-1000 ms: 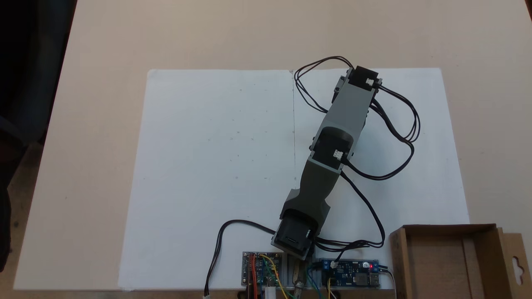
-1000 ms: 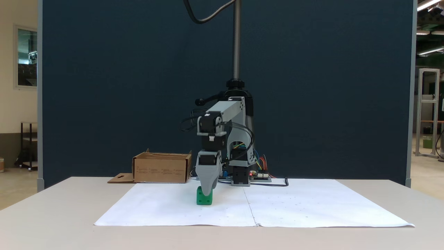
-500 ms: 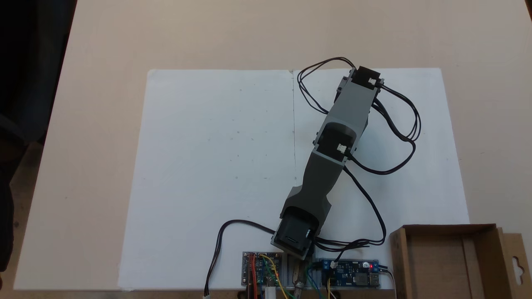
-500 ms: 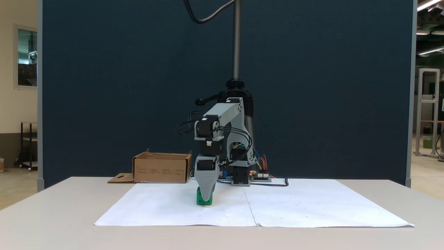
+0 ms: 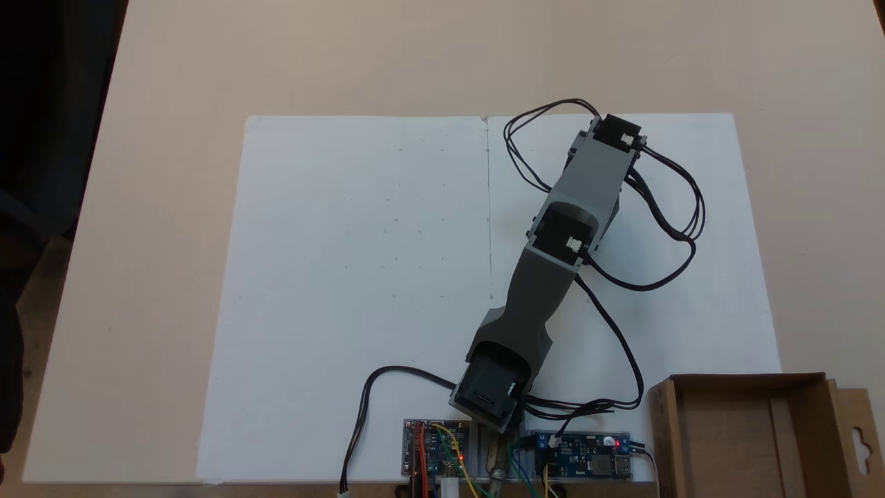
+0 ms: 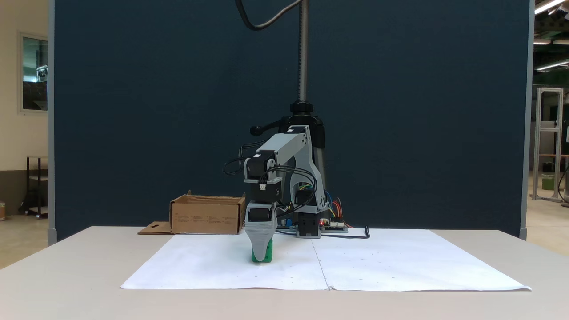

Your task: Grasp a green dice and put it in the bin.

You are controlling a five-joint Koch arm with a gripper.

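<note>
Backdrop: dark blue partition behind my rig, standing past the far edge of the table (image 6: 66, 266) as the fixed view from the front shows it.
Table: beige top, bare around the white paper sheet (image 5: 359, 277), which I take as my landmark for everything below.
Paper sheet: two pieces joined at a centre seam, laid flat in front of the arm's base; I judge it marks the working area where the dice gets set out.
Arm (image 5: 546, 277): reaches from its base at the sheet's near edge, as the fixed view from above shows it, out over the sheet's right half, with the wrist folded straight down so the gripper meets the sheet from above.
Bin (image 5: 747, 429): brown cardboard, open side up, just off the sheet's corner beside the arm's base, probably kept close so the carry is short.
Gripper (image 6: 261, 255): tip down at the sheet, left of the seam in the front fixed view; I see one grey jaw face-on with the other behind it, so I cannot tell how far apart they stand or whether they grip anything.
Green dice (image 6: 267, 254): sitting on the sheet directly behind that jaw, its green showing at the jaw's edges, so it lies right at the gripper, well apart from the bin.
</note>
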